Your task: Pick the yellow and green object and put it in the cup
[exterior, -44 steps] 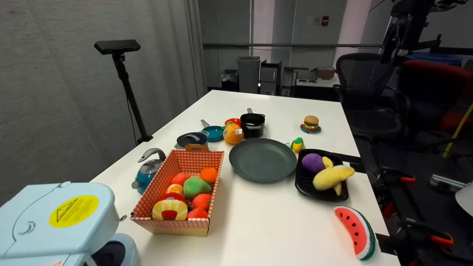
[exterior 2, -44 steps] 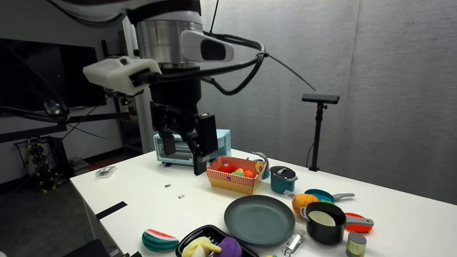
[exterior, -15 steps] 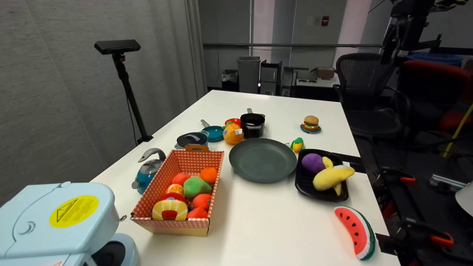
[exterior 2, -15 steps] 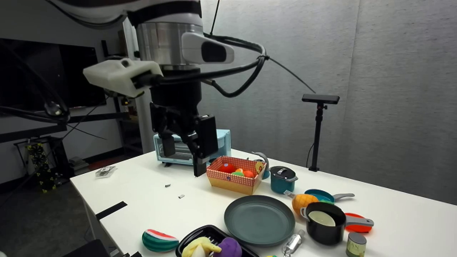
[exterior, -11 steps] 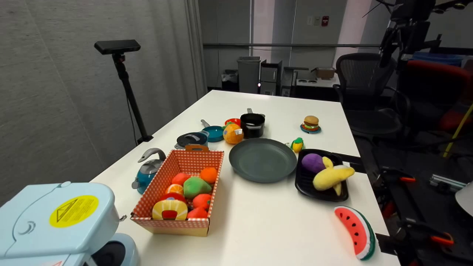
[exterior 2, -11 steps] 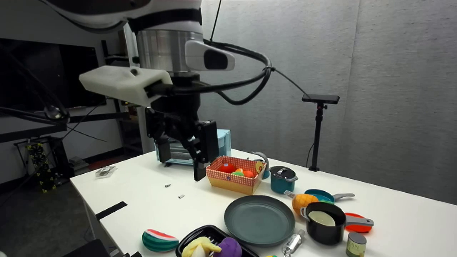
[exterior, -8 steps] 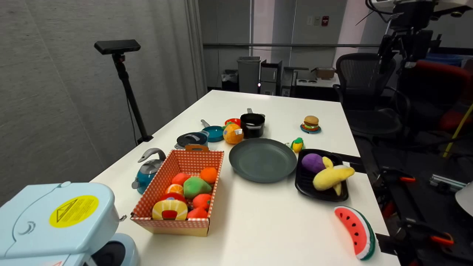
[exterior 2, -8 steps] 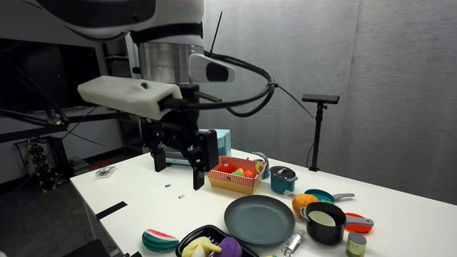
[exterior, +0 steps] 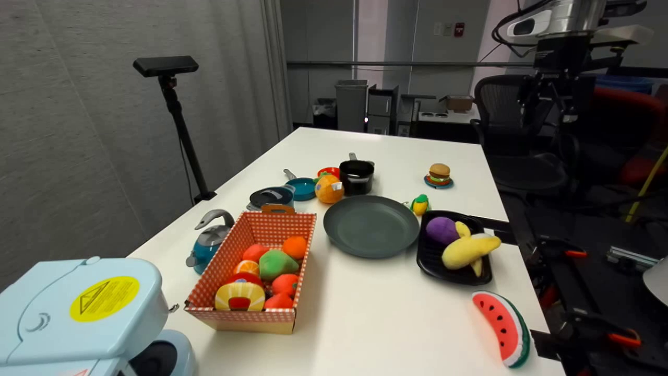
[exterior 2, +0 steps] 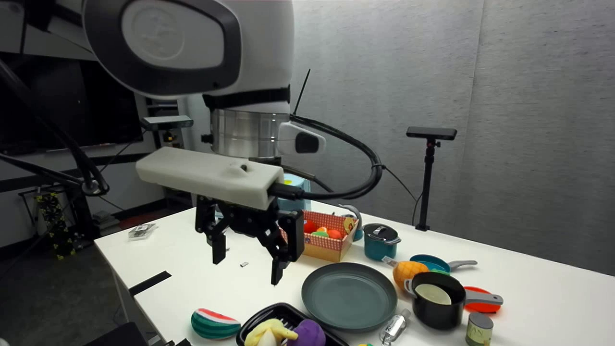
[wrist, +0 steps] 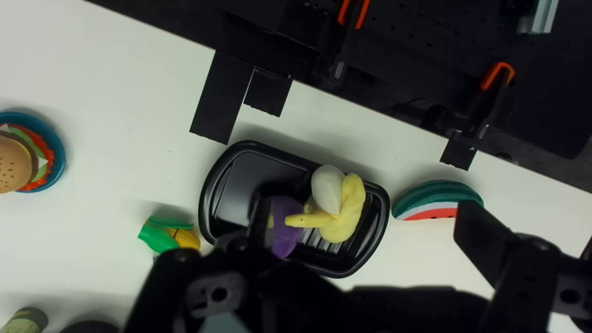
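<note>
The toy corn (wrist: 170, 235), aka the yellow-and-green thing, is lying right on the table (exterior: 360, 324), just beside the black tray (wrist: 247, 182). Tray's got a half-peeled toy banana (wrist: 344, 226) and a purple plush (wrist: 287, 229) in it, with a strip of peel reaching toward the purple one.

Closest thing to a cup is the black saucepan (exterior 2: 435, 315): grey handle, and in an exterior view you can see a pale round piece (exterior 2: 432, 294) down inside. The corn's well apart from it.

Busiest container is the red-checked box (exterior: 276, 230): toy orange (exterior: 295, 247), orange slice (exterior: 247, 267), green plush fruit (exterior: 278, 264), some red plush pieces (exterior: 285, 284) and a yellow half-round (exterior: 255, 298) with a red middle. Teal pot (exterior 2: 379, 249) has its lid (exterior 2: 379, 231) on, so I can't tell what's in there. Toy burger (exterior: 439, 171) sits on a blue saucer (wrist: 60, 155).

Tool (exterior 2: 247, 272) hangs above the table, jaws spread wide; same in the wrist view, big gap between the fingers (wrist: 481, 243).
</note>
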